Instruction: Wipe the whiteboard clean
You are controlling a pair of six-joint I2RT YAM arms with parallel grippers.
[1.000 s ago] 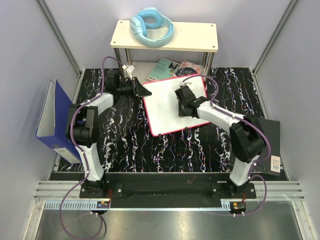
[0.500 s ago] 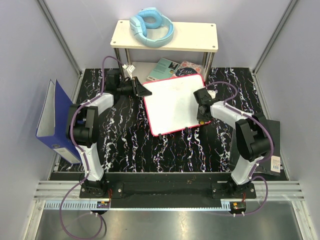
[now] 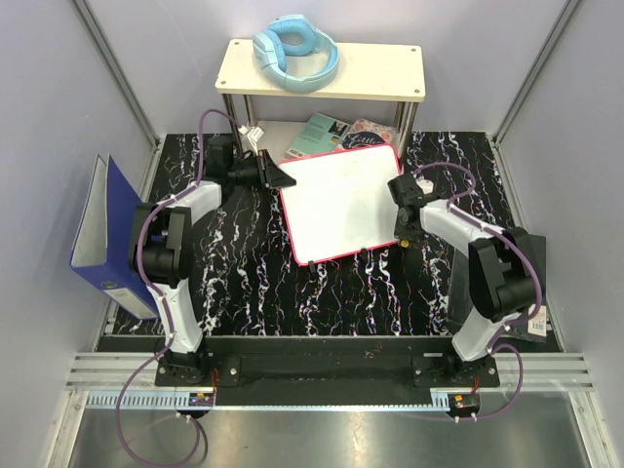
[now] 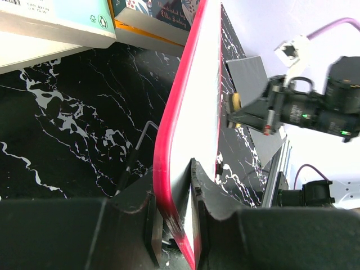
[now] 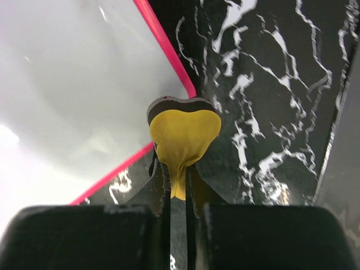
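Observation:
The whiteboard (image 3: 336, 207) is held at a slant over the black marble table, its far edge raised, white with a red-pink rim, and no scribbles show on it. My left gripper (image 3: 283, 181) is shut on its far-left edge; in the left wrist view the gripper (image 4: 171, 185) clamps the rim of the whiteboard (image 4: 175, 107). My right gripper (image 3: 406, 230) is shut on a yellow eraser (image 5: 184, 126) with a dark underside. It sits just off the board's right edge, near the near-right corner of the whiteboard (image 5: 73, 84). The right gripper (image 5: 177, 169) also shows in the left wrist view (image 4: 247, 109).
A cream shelf (image 3: 390, 83) on metal legs at the back carries light-blue headphones (image 3: 295, 52). Books (image 3: 336, 135) lie under it, touching the board's far edge. A blue binder (image 3: 105, 234) stands at the left. A dark flat object (image 3: 531, 292) lies at the right.
My right gripper with the eraser has moved from the middle of the board to the right and nearer, off its right edge. The left gripper and the board have not moved.

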